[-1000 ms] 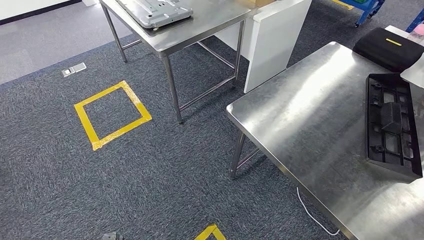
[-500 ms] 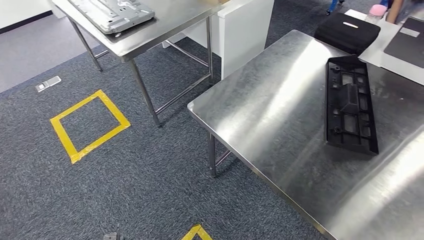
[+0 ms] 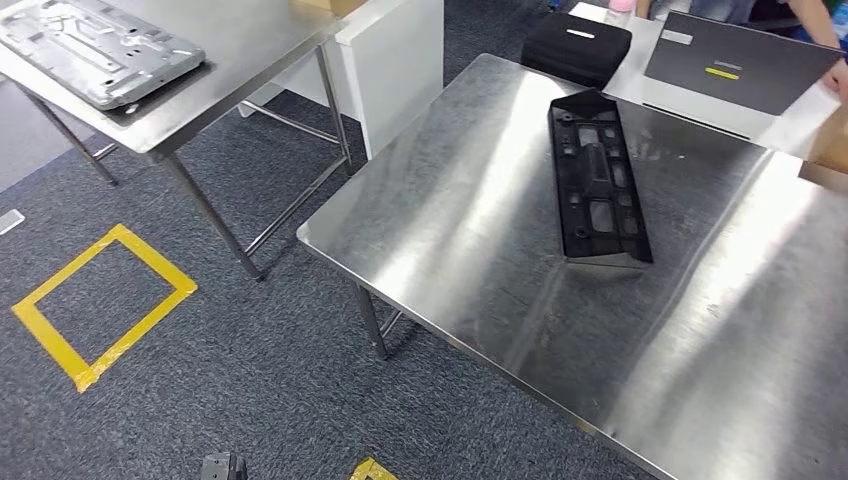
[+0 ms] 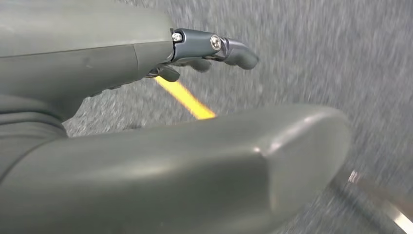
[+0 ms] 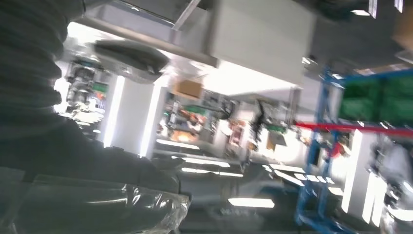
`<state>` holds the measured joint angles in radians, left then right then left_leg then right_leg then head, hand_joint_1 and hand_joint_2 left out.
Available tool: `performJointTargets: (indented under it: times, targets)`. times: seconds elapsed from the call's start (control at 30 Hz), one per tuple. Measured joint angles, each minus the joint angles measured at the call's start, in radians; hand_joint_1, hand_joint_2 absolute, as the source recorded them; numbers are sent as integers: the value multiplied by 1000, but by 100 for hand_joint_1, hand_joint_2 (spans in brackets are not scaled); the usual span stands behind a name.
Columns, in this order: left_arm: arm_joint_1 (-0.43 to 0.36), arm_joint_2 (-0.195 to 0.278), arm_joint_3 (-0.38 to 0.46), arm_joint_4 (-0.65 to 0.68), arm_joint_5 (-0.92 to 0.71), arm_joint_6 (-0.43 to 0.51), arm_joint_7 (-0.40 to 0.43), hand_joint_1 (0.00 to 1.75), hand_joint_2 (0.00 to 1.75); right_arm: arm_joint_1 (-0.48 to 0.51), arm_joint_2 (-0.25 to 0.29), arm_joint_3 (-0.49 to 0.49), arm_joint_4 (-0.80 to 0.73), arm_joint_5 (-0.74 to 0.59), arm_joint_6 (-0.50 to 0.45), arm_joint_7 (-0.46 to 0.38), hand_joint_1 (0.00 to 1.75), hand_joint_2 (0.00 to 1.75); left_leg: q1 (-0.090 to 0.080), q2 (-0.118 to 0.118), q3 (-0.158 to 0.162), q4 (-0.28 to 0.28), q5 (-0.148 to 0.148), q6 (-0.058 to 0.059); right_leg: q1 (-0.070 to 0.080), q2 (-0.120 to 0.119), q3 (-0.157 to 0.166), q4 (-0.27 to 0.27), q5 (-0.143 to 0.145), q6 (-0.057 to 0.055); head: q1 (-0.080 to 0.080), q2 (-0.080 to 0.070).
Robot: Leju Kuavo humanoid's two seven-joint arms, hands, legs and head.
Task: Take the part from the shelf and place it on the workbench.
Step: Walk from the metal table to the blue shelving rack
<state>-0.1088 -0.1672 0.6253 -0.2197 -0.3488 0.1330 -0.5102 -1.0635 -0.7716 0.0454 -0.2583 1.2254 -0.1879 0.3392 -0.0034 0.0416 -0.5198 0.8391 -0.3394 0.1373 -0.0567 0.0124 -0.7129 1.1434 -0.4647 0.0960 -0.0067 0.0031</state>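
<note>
The steel workbench [image 3: 450, 230] fills the right half of the head view. A black ribbed plastic part [image 3: 598, 180] lies flat on it near the far side. In the left wrist view my left hand [image 4: 195, 122] hangs above the grey carpet, its fingers [image 4: 229, 48] held straight out with nothing in them. In the blurred right wrist view my right hand [image 5: 34, 73] is a dark mass. Its thumb is wrapped in clear plastic [image 5: 107, 209], and a finger shows at the upper left.
A second steel table [image 3: 230, 50] at the far left carries a grey metal plate [image 3: 95, 50]. A white cabinet [image 3: 395, 60] stands between the tables. A yellow tape square [image 3: 100, 305] marks the carpet. A black case [image 3: 578, 45] and a dark laptop [image 3: 740, 65] lie beyond the bench.
The whole head picture has slid left as the camera turned right. The workbench and its black part now sit near the middle, and the yellow square is at the left edge.
</note>
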Motion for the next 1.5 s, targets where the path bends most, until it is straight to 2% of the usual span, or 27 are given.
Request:
performJointTargets:
  times: [0.1, 0.13, 0.17, 0.23, 0.3, 0.33, 0.43, 0.5, 0.53, 0.57, 0.63, 0.67, 0.7, 0.73, 0.77, 0.8, 0.87, 0.9, 0.93, 0.97, 1.0, 1.03, 1.1, 1.13, 1.17, 1.2, 1.5]
  targets:
    - [-1, 2, 0, -1, -1, 0, 3, 0, 0, 7, 4, -5, 4, 1, 1, 0, 0, 175, 35, 43, -36, 88, -54, -75, -34, -60, 58, -133, 74, 80, 4, 0]
    - [-1, 5, 0, -1, -1, 1, 3, 0, 0, 6, 4, -6, 6, 1, 2, 0, 0, 175, 42, 55, -51, 130, -79, -97, -37, -74, 63, -143, 79, 83, 8, 0]
    - [-2, 10, 0, -2, -2, 1, 3, 0, 0, 10, 7, -7, 8, 2, 2, 0, 0, 175, 44, 65, -61, 164, -100, -114, -36, -81, 56, -126, 72, 71, 10, 0]
    - [-3, 11, 0, -2, -4, 2, 1, 0, 0, 23, 9, -9, 11, 6, 1, -1, 0, 175, 45, 77, -62, 198, -127, -138, -48, -59, 44, -86, 48, 26, 8, 0]
    - [-8, 11, 0, -2, -4, 4, 0, 0, 0, 30, 10, -11, 10, 13, -3, -2, 0, 175, 46, 56, -64, 221, -162, -148, -48, -41, 33, -67, 41, 11, -1, 0]
    - [-10, 9, 0, -2, -3, 4, -1, 0, 0, 30, 7, -12, 9, 19, -4, -2, 0, 175, 47, 35, -77, 255, -191, -148, -42, -31, 28, -64, 42, 16, -9, 0]
    - [-12, 6, 0, -2, -1, 5, -1, 0, 0, 31, 6, -13, 4, 37, 0, 6, 0, 175, 35, -8, -163, 435, -275, -125, -28, -14, 26, -78, 57, 66, -35, 0]
    - [-12, 3, 0, -1, 0, 5, -1, 0, 0, 34, 13, -13, 4, 47, 3, 14, 0, 175, -9, -16, -194, 476, -279, -67, -3, -4, 30, -100, 71, 83, -44, 0]
    - [-12, 1, 0, -1, 1, 5, -1, 0, 0, 35, 17, -13, 5, 51, 7, 17, 0, 175, -42, -23, -181, 442, -262, -21, 20, 2, 32, -111, 79, 81, -47, 0]
    - [-12, 0, 0, -1, 1, 5, -1, 0, 0, 38, 21, -13, 6, 54, 12, 18, 0, 175, -69, -31, -148, 379, -236, 48, 39, 6, 31, -120, 86, 77, -46, 0]
    - [-11, 13, 0, -2, 1, 6, -2, 0, 0, 46, 42, -13, 16, 59, 22, 19, 0, 175, -107, -37, -72, 244, -177, 218, 57, 17, 29, -124, 94, 66, -21, 0]
    - [-11, 20, 0, -3, 2, 6, -4, 0, 0, 50, 50, -13, 23, 60, 26, 19, 0, 175, -118, -39, -47, 203, -157, 296, 44, 19, 32, -126, 94, 69, -10, 0]
    - [-11, 25, 0, -4, 2, 8, -5, 0, 0, 57, 58, -13, 29, 61, 29, 19, 0, 175, -131, -39, -35, 182, -155, 340, 32, 22, 36, -127, 94, 85, -8, 0]
    - [-13, 26, -1, -4, 2, 9, -6, 0, 0, 67, 58, -13, 31, 62, 31, 19, 0, 175, -142, -41, -31, 175, -166, 352, 19, 22, 38, -131, 94, 107, -17, 0]
    - [-17, 30, 0, -6, 4, 10, -8, 0, 0, 79, 57, -13, 31, 62, 32, 19, 0, 175, -147, -44, -29, 170, -192, 336, -3, 19, 39, -134, 94, 123, -29, 0]
    - [-20, 34, 0, -8, 4, 11, -8, 0, 0, 86, 55, -12, 31, 63, 33, 18, 0, 175, -147, -44, -28, 166, -225, 305, -14, 18, 36, -137, 97, 134, -37, 0]
    - [-21, 35, 1, -11, 5, 10, -8, 0, 0, 74, 46, -13, 30, 64, 32, 18, 0, 175, -142, -41, -27, 162, -288, 227, -24, 15, 33, -145, 106, 122, -40, 0]
    - [-20, 32, 1, -11, 5, 10, -8, 0, 0, 66, 43, -13, 29, 64, 31, 18, 0, 175, -136, -40, -27, 161, -313, 196, -24, 14, 33, -152, 112, 109, -41, 0]
    - [-18, 28, 0, -10, 4, 9, -8, 0, 0, 58, 40, -13, 29, 64, 31, 18, 0, 175, -131, -39, -28, 161, -328, 177, -17, 14, 34, -159, 119, 95, -41, 0]
    - [-17, 23, 0, -9, 4, 9, -8, 0, 0, 55, 39, -13, 28, 64, 31, 18, 0, 175, -126, -40, -30, 161, -326, 176, -11, 14, 35, -166, 125, 81, -41, 0]
    - [-16, 19, 0, -8, 4, 8, -8, 0, 0, 52, 37, -13, 27, 64, 31, 18, 0, 175, -123, -41, -34, 161, -309, 194, -4, 15, 36, -171, 130, 67, -40, 0]
    - [-15, 15, 0, -8, 3, 8, -7, 0, 0, 48, 36, -13, 27, 64, 31, 18, 0, 175, -122, -43, -39, 161, -274, 228, 3, 15, 36, -175, 133, 55, -41, 0]
    - [-15, 11, 0, -7, 3, 7, -7, 0, 0, 39, 35, -13, 26, 64, 31, 18, 0, 175, -121, -45, -52, 160, -178, 317, 16, 15, 37, -176, 135, 28, -41, 0]
    - [-15, 10, 0, -7, 3, 7, -7, 0, 0, 35, 33, -13, 25, 64, 31, 18, 0, 175, -120, -45, -57, 160, -143, 349, 22, 15, 37, -177, 135, 17, -40, 0]
    - [-15, 9, 0, -7, 3, 7, -7, 0, 0, 30, 30, -13, 24, 65, 31, 18, 0, 175, -118, -45, -61, 160, -128, 362, 27, 15, 37, -178, 137, 7, -40, 0]
    - [-15, 8, 0, -7, 3, 7, -7, 0, 0, 24, 27, -13, 23, 65, 31, 18, 0, 175, -116, -45, -63, 160, -125, 360, 30, 15, 37, -179, 139, 0, -40, 0]
    - [-15, 1, 0, -7, 4, -2, -2, 0, 0, 6, 9, -13, 19, 67, 32, 18, 0, 175, -95, -44, -65, 159, -117, 196, 37, 14, 37, -182, 147, -16, -40, 0]
